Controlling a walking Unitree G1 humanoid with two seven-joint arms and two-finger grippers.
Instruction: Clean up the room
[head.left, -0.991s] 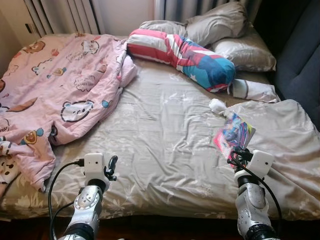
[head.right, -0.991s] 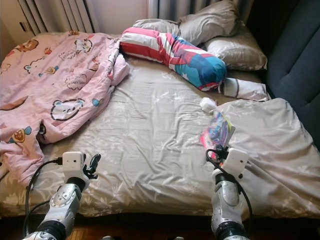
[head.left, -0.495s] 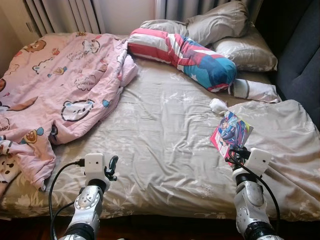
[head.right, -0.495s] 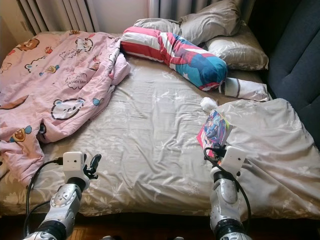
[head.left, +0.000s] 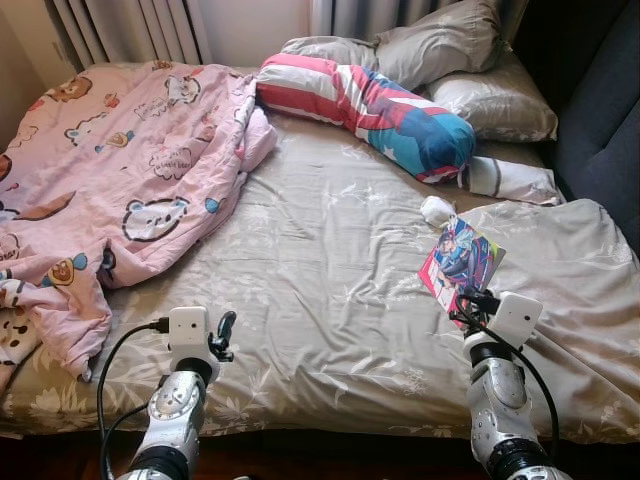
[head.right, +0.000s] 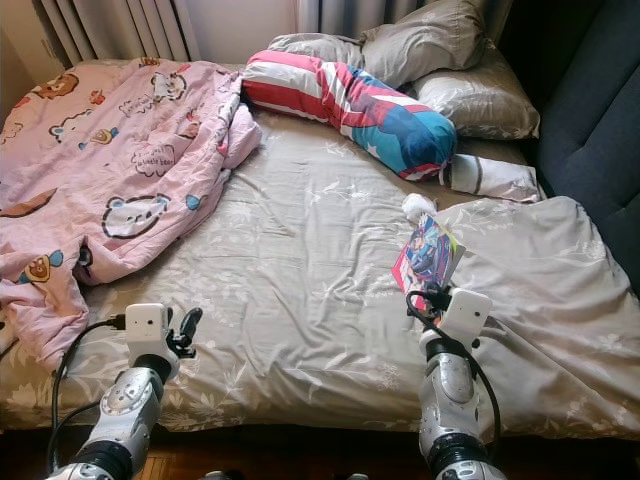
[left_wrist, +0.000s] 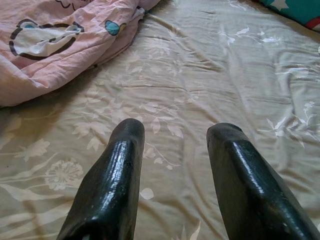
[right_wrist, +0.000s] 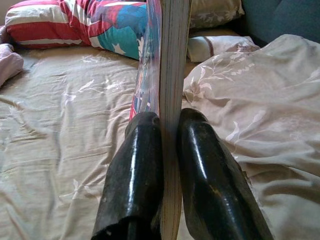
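Observation:
A colourful comic book (head.left: 461, 262) stands lifted off the grey bed sheet (head.left: 320, 250) on the right side of the bed. My right gripper (head.left: 468, 300) is shut on its lower edge; in the right wrist view both fingers (right_wrist: 145, 170) press the book (right_wrist: 167, 75) edge-on. My left gripper (head.left: 224, 330) is open well above the sheet near the front left edge, holding nothing; its fingers (left_wrist: 110, 185) frame bare sheet. A small white crumpled thing (head.left: 435, 209) lies just beyond the book.
A pink cartoon-print blanket (head.left: 110, 170) is heaped over the left half of the bed. A red, white and blue bolster (head.left: 370, 110) and grey pillows (head.left: 440, 45) lie at the head. A rumpled grey duvet (head.left: 560, 280) covers the right side, beside a dark headboard (head.left: 600, 110).
My right gripper has turned the comic book more upright, its cover now facing the camera. The left arm has stayed put.

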